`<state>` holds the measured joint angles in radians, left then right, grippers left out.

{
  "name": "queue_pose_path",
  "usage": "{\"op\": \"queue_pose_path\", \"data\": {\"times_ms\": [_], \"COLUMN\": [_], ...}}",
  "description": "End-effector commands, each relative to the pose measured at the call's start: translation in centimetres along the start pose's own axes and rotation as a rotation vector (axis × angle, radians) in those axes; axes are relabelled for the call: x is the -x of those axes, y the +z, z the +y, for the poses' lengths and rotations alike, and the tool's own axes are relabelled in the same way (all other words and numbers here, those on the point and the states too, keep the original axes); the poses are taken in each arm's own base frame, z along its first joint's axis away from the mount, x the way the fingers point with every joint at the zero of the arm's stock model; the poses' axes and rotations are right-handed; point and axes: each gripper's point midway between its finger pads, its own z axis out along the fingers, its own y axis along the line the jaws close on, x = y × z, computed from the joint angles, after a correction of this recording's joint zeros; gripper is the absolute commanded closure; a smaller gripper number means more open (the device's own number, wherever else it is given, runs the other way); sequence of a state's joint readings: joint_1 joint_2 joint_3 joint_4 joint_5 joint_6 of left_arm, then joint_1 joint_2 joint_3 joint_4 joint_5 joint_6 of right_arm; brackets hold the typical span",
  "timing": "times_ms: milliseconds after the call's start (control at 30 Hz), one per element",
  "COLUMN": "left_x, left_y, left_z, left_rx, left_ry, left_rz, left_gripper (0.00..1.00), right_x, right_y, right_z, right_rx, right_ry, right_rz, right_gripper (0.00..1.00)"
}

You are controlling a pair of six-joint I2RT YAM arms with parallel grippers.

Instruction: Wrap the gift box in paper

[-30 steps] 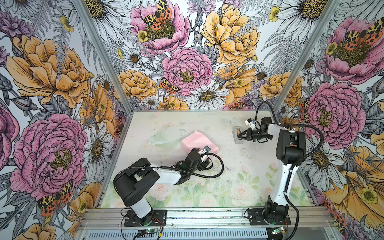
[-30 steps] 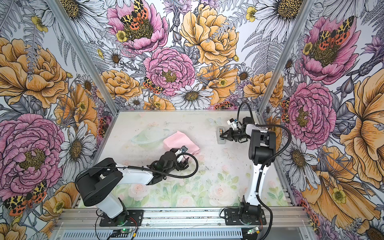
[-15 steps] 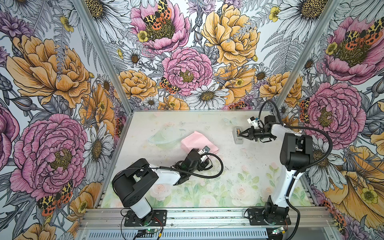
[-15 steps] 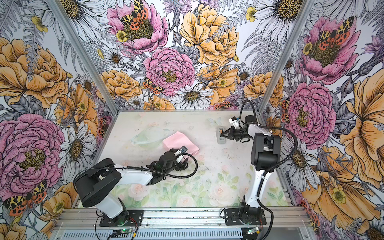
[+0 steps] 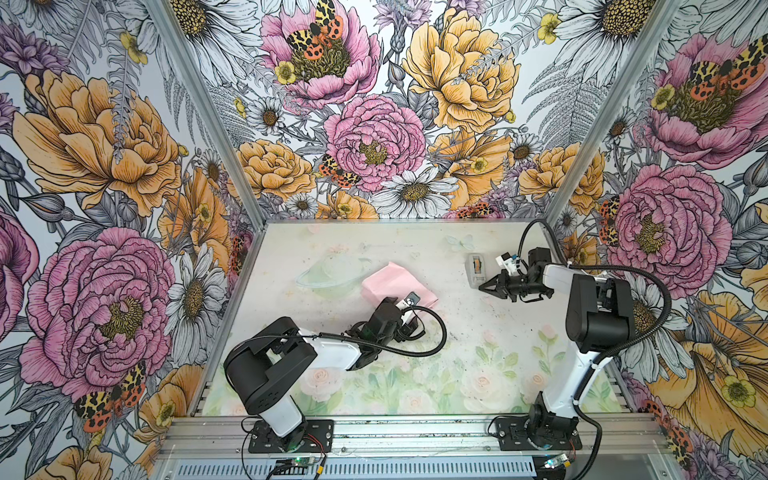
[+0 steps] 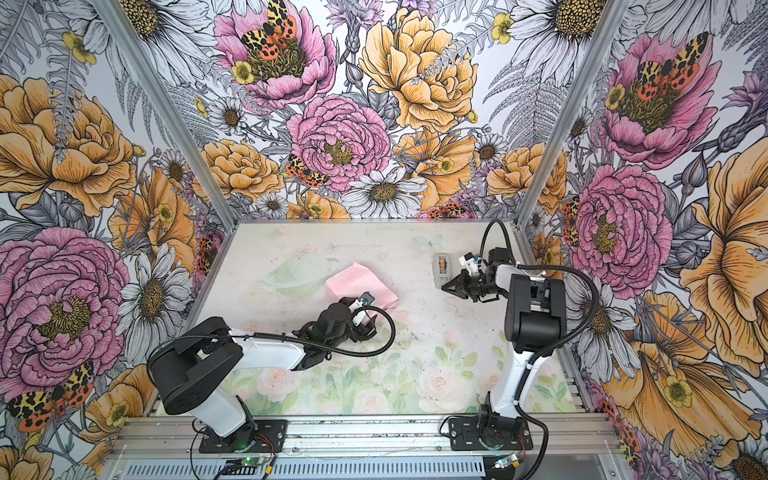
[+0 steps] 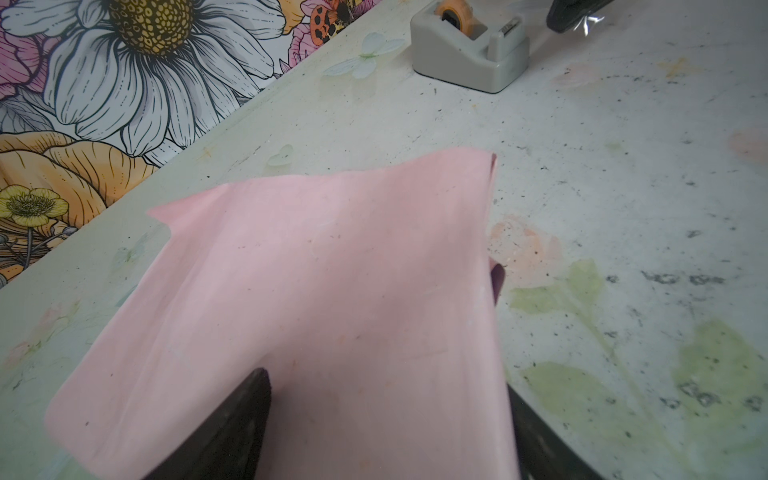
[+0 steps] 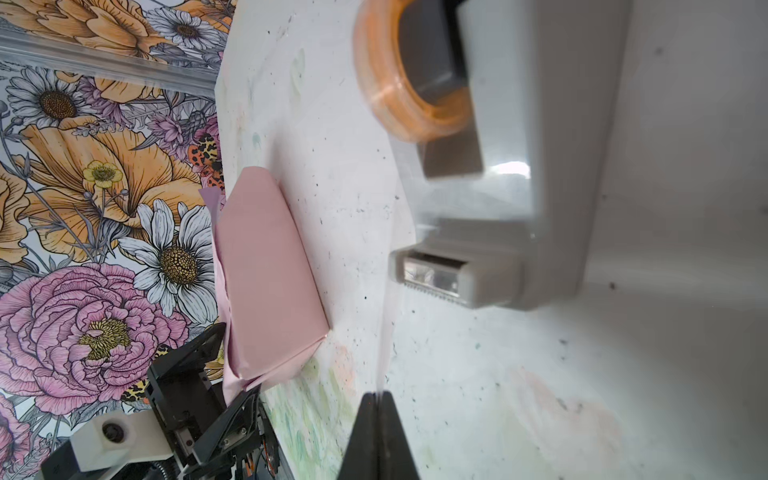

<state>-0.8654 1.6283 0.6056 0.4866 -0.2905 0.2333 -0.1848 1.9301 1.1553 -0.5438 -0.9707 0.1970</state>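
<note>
My left gripper (image 7: 384, 380): jaws wide, straddling the near end of the parcel mid-table, fingers pressing the paper (image 5: 392, 282) on both sides. The paper is folded over, pink face out. The gift box sits under it, hidden, so I can't see it.

Well apart to the right is the tape dispenser (image 5: 476, 270). My right gripper (image 5: 483, 286) is just beside it, jaws together, pinching a clear tape strip (image 8: 388, 324) that runs from the roll.

Step, as I judge it: getting tape for the fold. Next I need to tear the strip on the cutter, carry it to the parcel and press it over the seam while my left pins the paper.
</note>
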Motion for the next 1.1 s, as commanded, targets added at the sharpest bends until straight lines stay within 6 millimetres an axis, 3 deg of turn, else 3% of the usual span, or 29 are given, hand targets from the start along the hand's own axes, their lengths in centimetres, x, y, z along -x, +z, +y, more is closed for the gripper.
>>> {"op": "queue_pose_path", "data": {"times_ms": [0,367,767,933,1067], "left_x": [-1.6,-1.4,-1.2,-1.2,-1.4], "left_y": [-0.2,0.0,0.0,0.0,0.0], "left_z": [0.2,0.0,0.0,-0.1,-0.1], "left_rx": [-0.003,-0.012,-0.012,-0.013,-0.013], "left_ry": [-0.012,-0.012,-0.007,-0.007,-0.006], "left_rz": [0.053,0.05,0.047,0.048,0.05], "left_gripper": [0.22,0.22,0.22,0.22,0.22], "right_x": [0.5,0.6,0.8,0.6,0.8], "right_y": [-0.2,1.0,-0.2,-0.6,-1.3], "right_z": [-0.1,-4.0,-6.2,-5.6,-1.6], "right_rx": [-0.012,-0.113,-0.28,-0.28,-0.15], "right_ry": [-0.013,0.085,0.158,0.141,0.022], "right_rz": [-0.039,-0.048,-0.109,-0.122,-0.167], "right_gripper": [1.0,1.0,1.0,1.0,1.0]}}
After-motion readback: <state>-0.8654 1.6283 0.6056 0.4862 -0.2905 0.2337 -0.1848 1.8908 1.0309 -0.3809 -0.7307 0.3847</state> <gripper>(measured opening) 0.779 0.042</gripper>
